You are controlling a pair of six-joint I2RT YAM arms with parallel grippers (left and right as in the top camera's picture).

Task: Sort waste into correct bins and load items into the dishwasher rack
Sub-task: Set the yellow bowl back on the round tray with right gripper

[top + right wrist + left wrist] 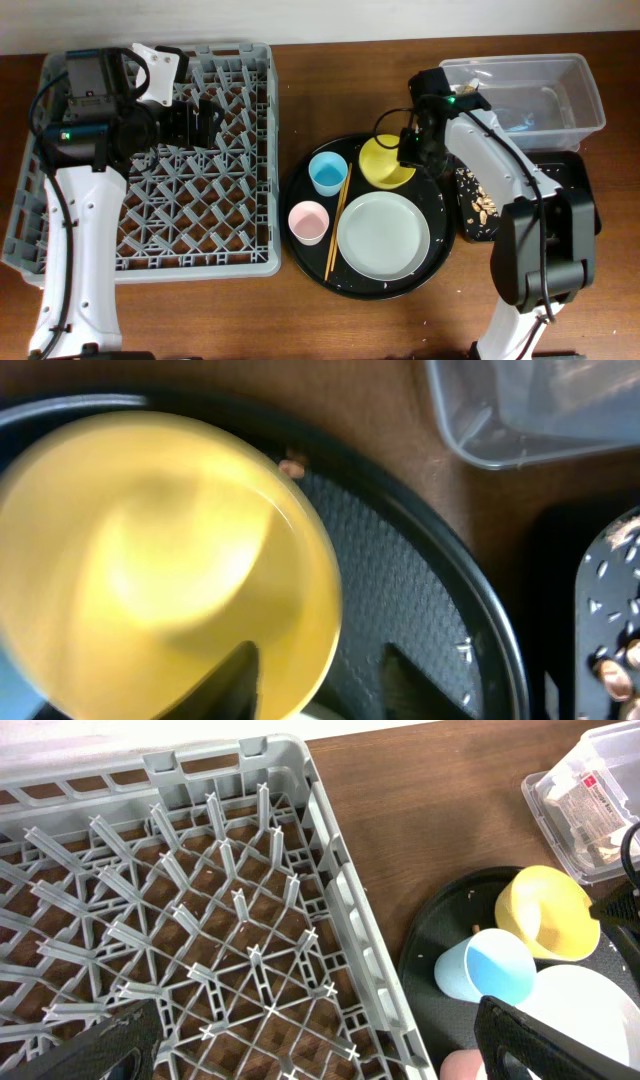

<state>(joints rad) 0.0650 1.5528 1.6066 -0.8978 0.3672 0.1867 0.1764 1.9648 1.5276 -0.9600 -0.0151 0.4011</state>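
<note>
The yellow bowl (385,160) sits at the back of a round black tray (300,190), with the blue cup (327,172), pink cup (308,221), white plate (383,235) and two chopsticks (336,222). My right gripper (410,150) is open and straddles the bowl's right rim (150,560), one finger inside and one outside (320,685). My left gripper (205,118) is open and empty above the grey dishwasher rack (250,262), which holds nothing. In the left wrist view its fingers (320,1060) spread over the rack's right edge (330,890).
The clear tub (525,95) at the back right holds paper and wrapper waste. The shallow black tray (480,195) beside the round tray holds brown food scraps. A small crumb (292,466) lies on the round tray (400,560) behind the bowl.
</note>
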